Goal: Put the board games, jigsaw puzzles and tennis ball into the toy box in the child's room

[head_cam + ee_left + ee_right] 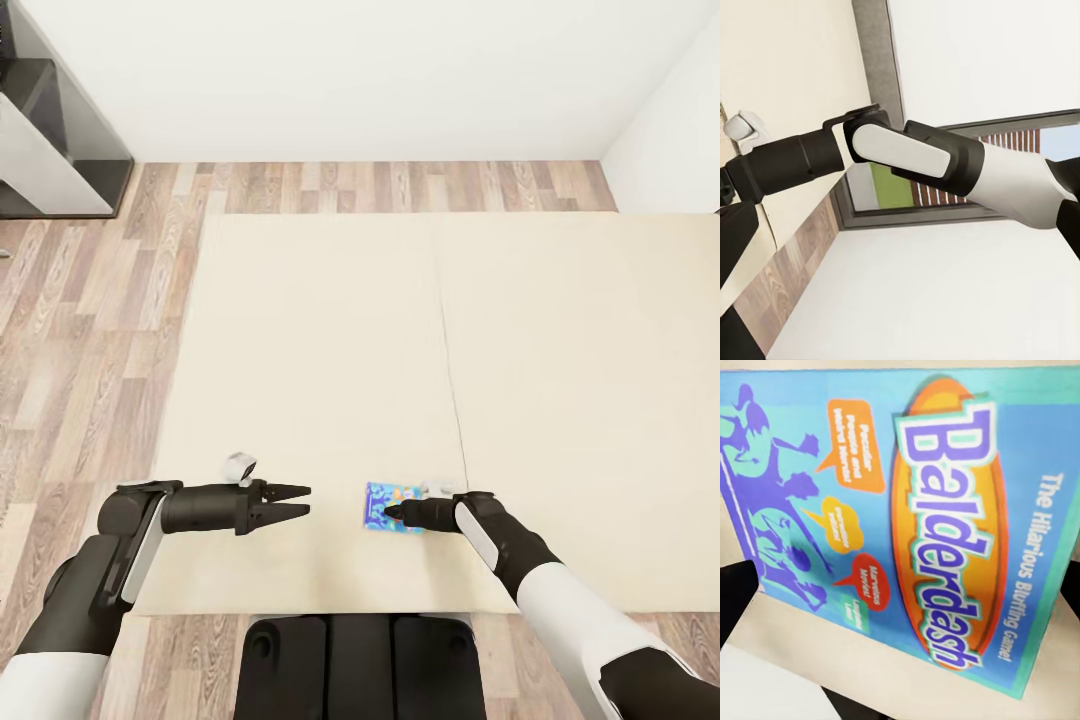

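Balderdash, the small blue board game (393, 508), lies flat on the bed (330, 350) near its front edge, at about six o'clock in the head view. The right hand (392, 514) hangs directly over it, much nearer than the left hand (300, 502), which hovers at seven o'clock, fingers slightly parted and empty. The right wrist view adds the lettered cover (907, 525), its long axis slanted; whether that hand is open, I cannot tell.
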